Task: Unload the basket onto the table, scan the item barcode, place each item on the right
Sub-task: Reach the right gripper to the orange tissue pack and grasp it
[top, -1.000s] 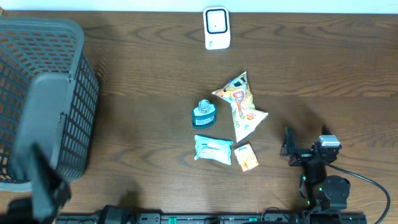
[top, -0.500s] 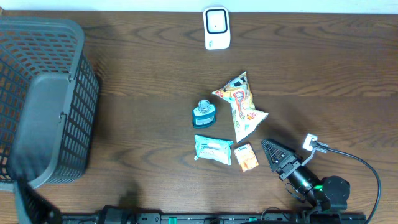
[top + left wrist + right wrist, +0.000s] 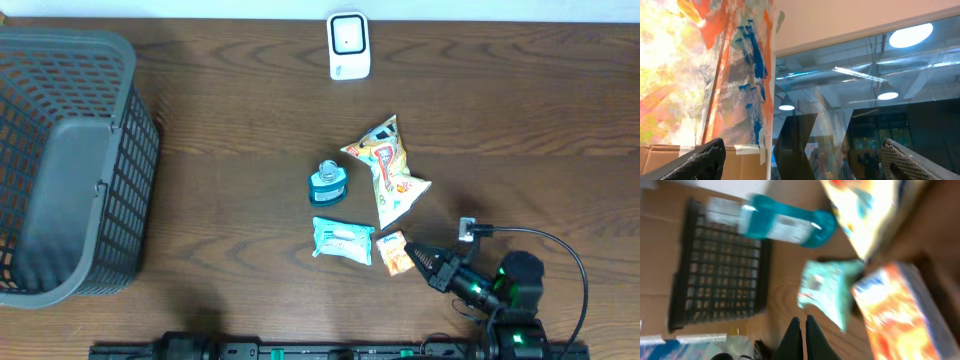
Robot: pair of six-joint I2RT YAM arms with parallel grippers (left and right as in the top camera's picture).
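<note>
Overhead view: right gripper (image 3: 418, 256) sits at about 5 o'clock on the table (image 3: 230, 120). Its tip is just beside the small orange packet (image 3: 397, 252), on the packet's 3 o'clock side; contact cannot be confirmed from above.

- Right wrist view: the two fingers (image 3: 794, 335) are pressed together with nothing between them. The orange packet lies off at their 2 o'clock, not gripped.
- Left gripper (image 3: 802, 160): out of the overhead frame. Its own camera looks up at ceiling lights, with the fingers spread wide at either edge and empty.
- Item cluster at table centre: snack bag (image 3: 388, 170) at 12 o'clock of the group, teal bottle (image 3: 328, 183) at 9, wipes pack (image 3: 343, 240) at 7, orange packet at 5.
- Scanner (image 3: 349, 45) stands at the table's 12 o'clock edge, well apart from the items. Basket (image 3: 60, 160) at 9 o'clock.

Step in hand (judgement): approach to pick, with the orange packet the likely candidate. No item is lifted and nothing is near the scanner, so the task is at an early stage.

Next move calls for: parting the right fingers, straddling the packet's edge, then closing and lifting. After that, carry toward 12 o'clock with the barcode face turned to the scanner window. Barcode side is not legible from these views. Risk: the closed tip may nudge the light packet toward the wipes pack
</note>
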